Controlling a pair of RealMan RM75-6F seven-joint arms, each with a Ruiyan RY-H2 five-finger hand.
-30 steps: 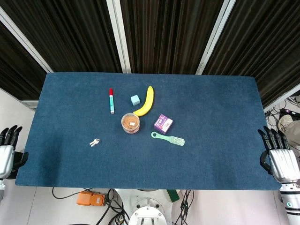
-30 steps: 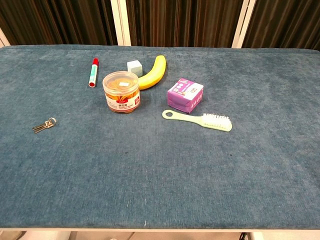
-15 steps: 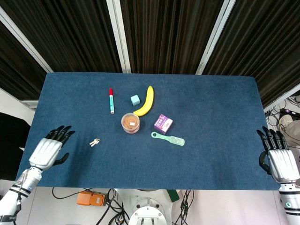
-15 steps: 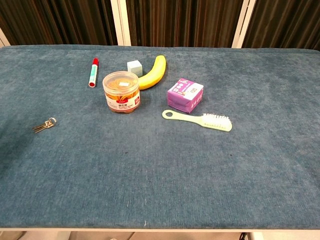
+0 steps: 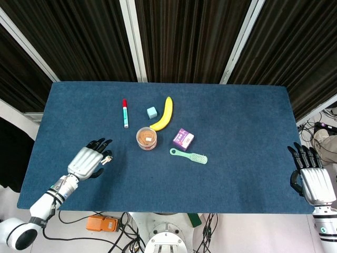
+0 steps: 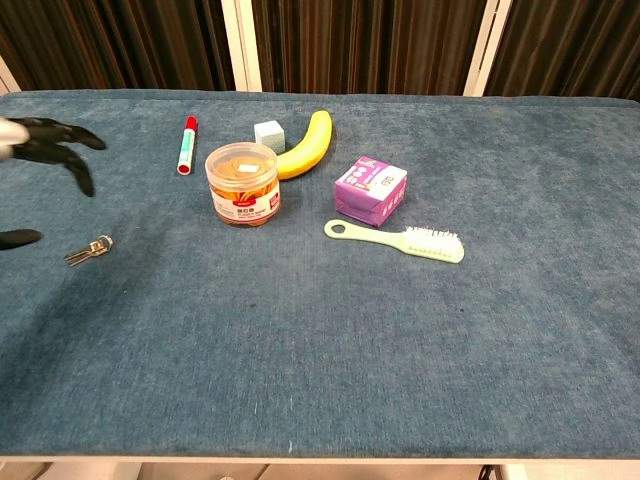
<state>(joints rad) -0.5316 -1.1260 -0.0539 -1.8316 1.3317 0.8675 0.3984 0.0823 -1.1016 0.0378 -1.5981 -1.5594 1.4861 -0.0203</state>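
Note:
My left hand (image 5: 90,159) hovers open over the blue table's left part, fingers spread, right above a small bunch of keys (image 6: 90,249); in the head view the keys show plainly at the fingertips. The chest view shows only its dark fingertips (image 6: 50,145) at the left edge. My right hand (image 5: 313,176) hangs open off the table's right edge, holding nothing. Mid-table lie a red-capped marker (image 5: 125,113), a pale blue cube (image 5: 152,112), a banana (image 5: 164,113), a clear jar of rubber bands (image 5: 147,138), a purple box (image 5: 183,139) and a mint green brush (image 5: 189,155).
The blue cloth table (image 5: 242,132) fills both views, with dark ribbed curtains behind. An orange device (image 5: 102,223) and cables lie on the floor below the front edge.
My left hand has swung in from beside the table's left edge to above the keys. The right hand has barely moved. No object has shifted.

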